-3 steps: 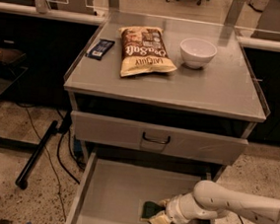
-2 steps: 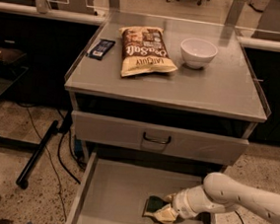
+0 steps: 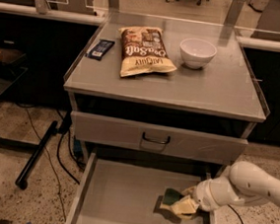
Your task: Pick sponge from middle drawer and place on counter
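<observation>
The sponge [image 3: 172, 197], dark green over a yellow layer, is at the right side of the open middle drawer [image 3: 118, 206], tilted and slightly above its floor. My gripper [image 3: 182, 204] reaches in from the right on a white arm [image 3: 251, 186], and its pale fingers are closed around the sponge. The counter [image 3: 211, 88] is the grey cart top above the drawers.
On the counter lie a chip bag [image 3: 145, 51], a white bowl [image 3: 197, 52] and a dark blue flat packet [image 3: 100, 49]. A closed drawer front with a dark loop handle [image 3: 156, 138] sits directly above the open drawer. Cables and a black bar [image 3: 37, 153] lie on the floor at the left.
The gripper and sponge have shifted up and to the right inside the drawer. The arm's elbow has risen at the right.
</observation>
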Controlling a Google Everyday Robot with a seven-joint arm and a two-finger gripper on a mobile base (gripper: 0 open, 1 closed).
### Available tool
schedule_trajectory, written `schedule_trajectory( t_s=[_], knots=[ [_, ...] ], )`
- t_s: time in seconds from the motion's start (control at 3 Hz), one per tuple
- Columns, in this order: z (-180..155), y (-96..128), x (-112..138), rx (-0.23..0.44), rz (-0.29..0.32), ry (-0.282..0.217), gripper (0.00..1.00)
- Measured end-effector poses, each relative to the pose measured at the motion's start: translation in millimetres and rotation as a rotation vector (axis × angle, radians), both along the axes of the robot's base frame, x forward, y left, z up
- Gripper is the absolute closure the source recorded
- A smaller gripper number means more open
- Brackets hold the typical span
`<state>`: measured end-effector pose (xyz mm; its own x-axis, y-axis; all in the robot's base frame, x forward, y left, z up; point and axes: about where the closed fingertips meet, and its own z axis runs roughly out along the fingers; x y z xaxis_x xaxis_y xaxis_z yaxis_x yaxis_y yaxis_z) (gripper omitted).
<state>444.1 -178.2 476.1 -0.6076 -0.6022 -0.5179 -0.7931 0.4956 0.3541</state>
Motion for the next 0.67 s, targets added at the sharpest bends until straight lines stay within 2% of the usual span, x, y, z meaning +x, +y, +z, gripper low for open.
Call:
schedule_trajectory(
  t_s=[0.33,0.67],
  knots=[
    [64.0,-51.0,-5.9,-0.069,-0.093,-0.003,1.0],
    [64.0,-51.0,-5.9,-0.069,-0.093,-0.003,1.0]
  ],
)
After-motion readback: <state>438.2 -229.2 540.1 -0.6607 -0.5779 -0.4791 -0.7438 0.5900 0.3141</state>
